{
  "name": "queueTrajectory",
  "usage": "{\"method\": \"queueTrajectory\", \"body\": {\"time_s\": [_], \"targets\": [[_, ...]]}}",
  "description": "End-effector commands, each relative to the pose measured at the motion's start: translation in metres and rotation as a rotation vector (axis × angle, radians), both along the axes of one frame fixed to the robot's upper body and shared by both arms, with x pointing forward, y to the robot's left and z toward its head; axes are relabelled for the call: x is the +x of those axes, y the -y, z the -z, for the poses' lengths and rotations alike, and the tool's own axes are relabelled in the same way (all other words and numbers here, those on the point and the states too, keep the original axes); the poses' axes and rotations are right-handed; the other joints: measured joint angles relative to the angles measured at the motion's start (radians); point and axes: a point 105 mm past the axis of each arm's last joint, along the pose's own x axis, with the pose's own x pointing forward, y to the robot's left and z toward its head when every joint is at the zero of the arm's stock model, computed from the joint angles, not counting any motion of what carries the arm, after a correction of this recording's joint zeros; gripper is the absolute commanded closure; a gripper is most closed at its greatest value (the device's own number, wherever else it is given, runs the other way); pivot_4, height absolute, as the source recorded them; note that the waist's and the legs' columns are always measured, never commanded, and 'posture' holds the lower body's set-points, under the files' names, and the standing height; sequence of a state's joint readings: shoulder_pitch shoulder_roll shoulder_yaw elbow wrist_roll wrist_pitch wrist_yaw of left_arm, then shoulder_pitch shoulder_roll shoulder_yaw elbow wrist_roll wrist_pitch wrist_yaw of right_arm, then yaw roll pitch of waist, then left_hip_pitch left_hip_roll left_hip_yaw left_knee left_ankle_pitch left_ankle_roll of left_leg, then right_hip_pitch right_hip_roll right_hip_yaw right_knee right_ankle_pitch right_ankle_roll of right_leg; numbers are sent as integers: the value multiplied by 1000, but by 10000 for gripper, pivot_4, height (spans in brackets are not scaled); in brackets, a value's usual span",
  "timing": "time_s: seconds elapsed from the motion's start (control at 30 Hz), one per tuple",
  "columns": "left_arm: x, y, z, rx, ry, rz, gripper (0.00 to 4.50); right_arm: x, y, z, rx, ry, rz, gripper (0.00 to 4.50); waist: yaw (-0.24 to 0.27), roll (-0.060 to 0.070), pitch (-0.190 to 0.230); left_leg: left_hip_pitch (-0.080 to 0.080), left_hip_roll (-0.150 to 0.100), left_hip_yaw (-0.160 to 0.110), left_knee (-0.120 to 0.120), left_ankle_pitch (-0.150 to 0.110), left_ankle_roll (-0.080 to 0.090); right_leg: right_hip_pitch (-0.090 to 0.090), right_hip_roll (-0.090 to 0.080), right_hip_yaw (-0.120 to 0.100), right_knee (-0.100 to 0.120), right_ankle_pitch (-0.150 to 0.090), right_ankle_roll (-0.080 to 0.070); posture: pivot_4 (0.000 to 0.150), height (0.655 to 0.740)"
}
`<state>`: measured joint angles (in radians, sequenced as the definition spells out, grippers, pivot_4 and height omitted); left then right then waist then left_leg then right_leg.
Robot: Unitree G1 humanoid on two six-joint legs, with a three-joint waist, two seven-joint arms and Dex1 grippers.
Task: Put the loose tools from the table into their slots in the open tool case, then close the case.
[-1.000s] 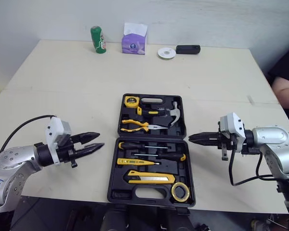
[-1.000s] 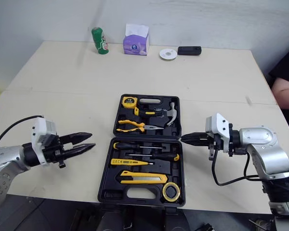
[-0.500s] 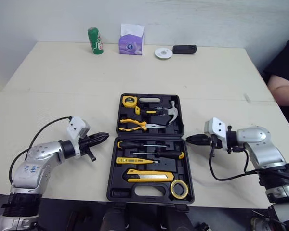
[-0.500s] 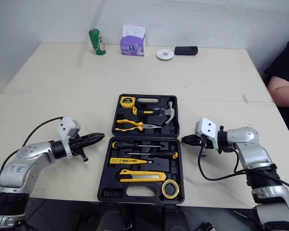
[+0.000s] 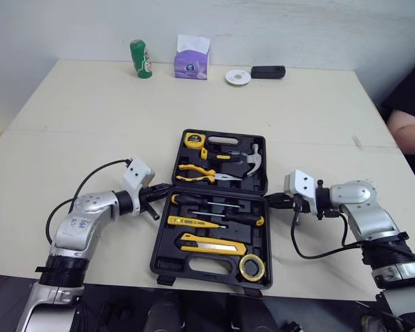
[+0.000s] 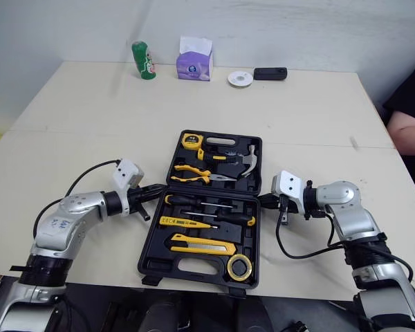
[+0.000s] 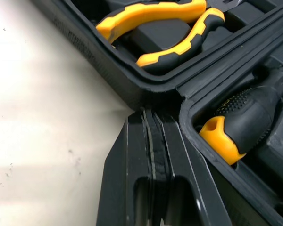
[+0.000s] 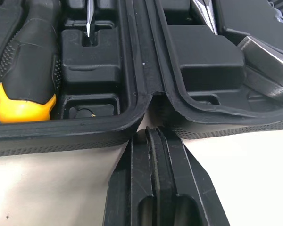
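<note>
Case (image 5: 194,265) – lid back, lying flat at centre of table (image 5: 90,124); tools (image 5: 200,173) seated in slots. Left gripper (image 7: 151,113) – fingers pressed together, tips at case's left hinge notch. Right gripper (image 8: 153,134) – fingers likewise together, tips at right hinge notch.

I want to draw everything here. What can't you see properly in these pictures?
Green can, head views: label too small to read.
Small black thing far back, head views: too small to identify.
Person, head views: cut off by the right edge beyond one arm.
Screwdriver, right wrist view: handle cut off by the picture's edge.
</note>
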<state>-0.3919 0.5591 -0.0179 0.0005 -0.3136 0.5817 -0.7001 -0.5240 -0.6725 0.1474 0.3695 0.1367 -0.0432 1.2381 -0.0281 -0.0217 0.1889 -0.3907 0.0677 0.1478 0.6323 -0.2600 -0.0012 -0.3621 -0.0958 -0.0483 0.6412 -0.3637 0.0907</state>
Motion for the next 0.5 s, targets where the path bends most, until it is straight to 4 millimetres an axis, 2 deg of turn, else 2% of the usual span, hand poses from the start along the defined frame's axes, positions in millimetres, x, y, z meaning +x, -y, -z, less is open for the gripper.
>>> {"method": "queueTrajectory", "body": {"time_s": [0.03, 0.17, 0.5], "targets": [[2, 20, -2, -19, 2, 62, 44569, 14, -7, -14, 18, 82, 28, 45000, -1, 0, 0, 0, 0, 0, 1, 0, 0, 0, 0, 0, 1, 0, 0, 1500, 7400], [6, 17, 2, -10, 7, 45, 44569, 19, -5, -14, -2, 93, 46, 45000, -2, 0, 0, 1, -1, 0, 1, 1, 0, 0, -1, 0, 3, 0, 0, 1500, 7400], [-7, 18, 4, -56, 3, 72, 44569, 22, -6, -13, -15, 89, 28, 45000, -3, 0, 0, 0, 0, 1, 1, 1, 0, 0, -1, 0, 2, 0, 0, 1500, 7400]]}}
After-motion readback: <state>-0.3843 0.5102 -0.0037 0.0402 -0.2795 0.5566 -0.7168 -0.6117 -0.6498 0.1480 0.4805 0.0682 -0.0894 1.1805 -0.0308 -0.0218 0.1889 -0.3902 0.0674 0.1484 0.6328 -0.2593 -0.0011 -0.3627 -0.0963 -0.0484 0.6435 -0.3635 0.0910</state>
